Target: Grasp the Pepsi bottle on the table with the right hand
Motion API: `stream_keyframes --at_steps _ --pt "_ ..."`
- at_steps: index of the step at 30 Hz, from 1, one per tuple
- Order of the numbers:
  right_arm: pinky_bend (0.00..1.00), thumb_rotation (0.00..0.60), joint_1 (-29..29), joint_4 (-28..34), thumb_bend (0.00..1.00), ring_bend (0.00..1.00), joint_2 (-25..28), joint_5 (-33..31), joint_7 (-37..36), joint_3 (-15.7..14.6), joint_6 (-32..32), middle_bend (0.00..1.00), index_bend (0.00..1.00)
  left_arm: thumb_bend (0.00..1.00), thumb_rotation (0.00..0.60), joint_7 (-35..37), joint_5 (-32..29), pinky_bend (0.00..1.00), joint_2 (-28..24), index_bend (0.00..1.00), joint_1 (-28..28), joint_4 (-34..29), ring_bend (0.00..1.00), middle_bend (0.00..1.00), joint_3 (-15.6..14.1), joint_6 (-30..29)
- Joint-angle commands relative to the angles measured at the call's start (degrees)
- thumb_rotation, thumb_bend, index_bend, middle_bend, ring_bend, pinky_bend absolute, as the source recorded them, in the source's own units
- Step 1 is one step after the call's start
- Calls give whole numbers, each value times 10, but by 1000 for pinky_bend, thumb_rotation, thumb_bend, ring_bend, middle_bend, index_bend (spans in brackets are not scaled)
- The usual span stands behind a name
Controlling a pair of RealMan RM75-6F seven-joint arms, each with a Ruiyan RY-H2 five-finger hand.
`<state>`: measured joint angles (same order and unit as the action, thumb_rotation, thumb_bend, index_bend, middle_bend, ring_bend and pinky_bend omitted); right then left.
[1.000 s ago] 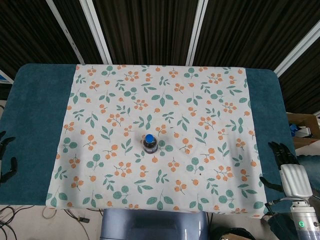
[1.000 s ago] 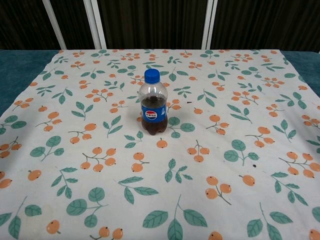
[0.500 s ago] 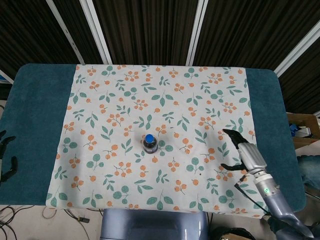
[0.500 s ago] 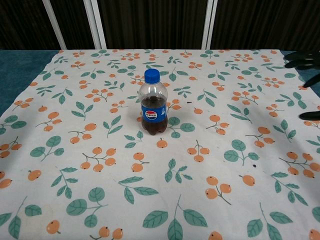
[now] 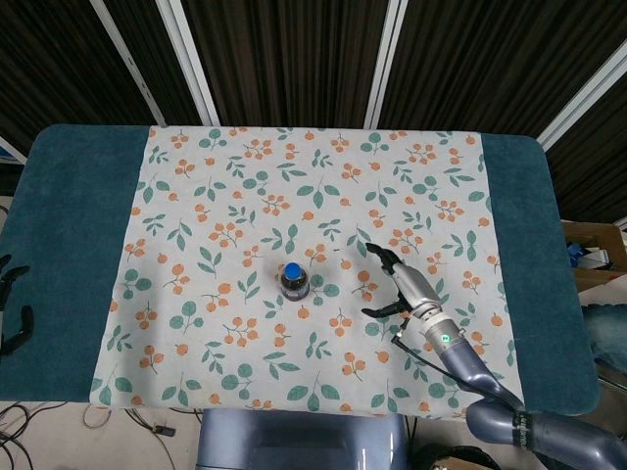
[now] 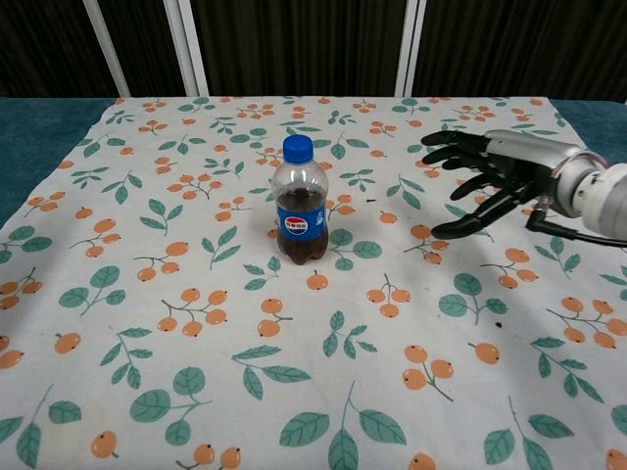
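A small Pepsi bottle [image 6: 301, 203] with a blue cap, dark cola and a blue label stands upright near the middle of the floral tablecloth; from above its cap [image 5: 292, 271] shows. My right hand [image 6: 485, 178] hovers to the bottle's right, fingers spread and pointing toward it, holding nothing, with a clear gap between them. The head view shows the same hand [image 5: 400, 283] over the cloth, right of the bottle. My left hand [image 5: 12, 304] sits at the far left edge, over the table, fingers apart.
The floral cloth [image 5: 245, 186] covers the middle of a teal table [image 5: 69, 215]. Dark slatted panels with white bars lie beyond the far edge. A cardboard box [image 5: 593, 240] stands off the table's right side.
My right hand has swept in from the table's right edge leftward over the cloth toward the bottle. The bottle and left hand have not moved.
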<state>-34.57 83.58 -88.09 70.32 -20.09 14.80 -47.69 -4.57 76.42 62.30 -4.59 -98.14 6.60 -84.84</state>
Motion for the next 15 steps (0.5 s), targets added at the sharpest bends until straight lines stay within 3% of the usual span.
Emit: stream_keyframes --at_steps 1,15 --pt "201 600 -20 -21 184 77 -26 -18 11 7 16 141 34 545 600 -2 1 36 1 178 -1 0 112 50 -2 2" --pt "200 600 -58 -77 186 150 -123 -27 -1 15 20 226 117 545 600 -1 -6 36 0 178 -4 1 112 50 0 9"
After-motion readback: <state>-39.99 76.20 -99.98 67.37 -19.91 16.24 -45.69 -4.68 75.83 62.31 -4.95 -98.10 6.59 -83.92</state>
